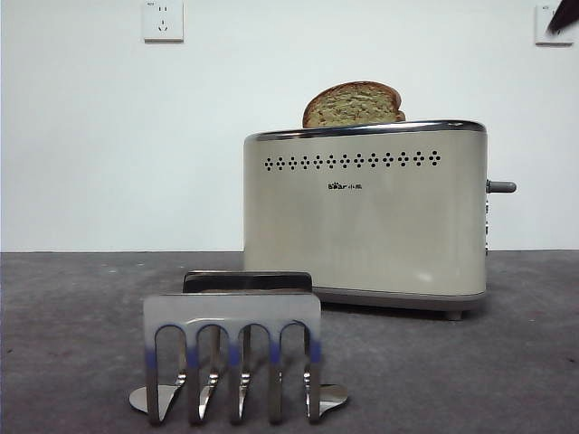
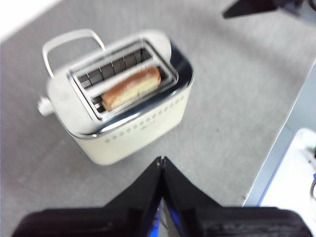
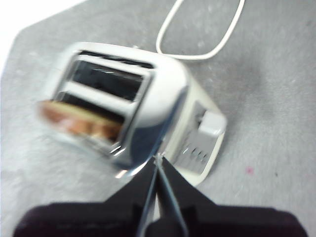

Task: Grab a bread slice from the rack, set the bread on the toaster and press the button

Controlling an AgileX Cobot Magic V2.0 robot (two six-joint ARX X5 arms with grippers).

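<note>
1 slice of bread (image 1: 353, 105) stands in toaster (image 1: 365, 221) slot, top protruding | rack (image 1: 233, 357) in front | left gripper (image 2: 161, 160) clenched, empty, above toaster | right gripper (image 3: 158, 157) clenched, empty, raised away from button (image 1: 500, 186)

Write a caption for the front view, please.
Slice of bread sits in the toaster; the rack stands in front.

The toaster (image 1: 365, 217) stands on the bench (image 1: 72, 344), right of centre in the front view. The bread (image 1: 353, 105) sits upright in one of its top slots, its upper part sticking out. The button (image 1: 501, 186) projects from the toaster's right end. The rack (image 1: 233, 354) stands in front of the toaster, to the left, apart from it.
</note>
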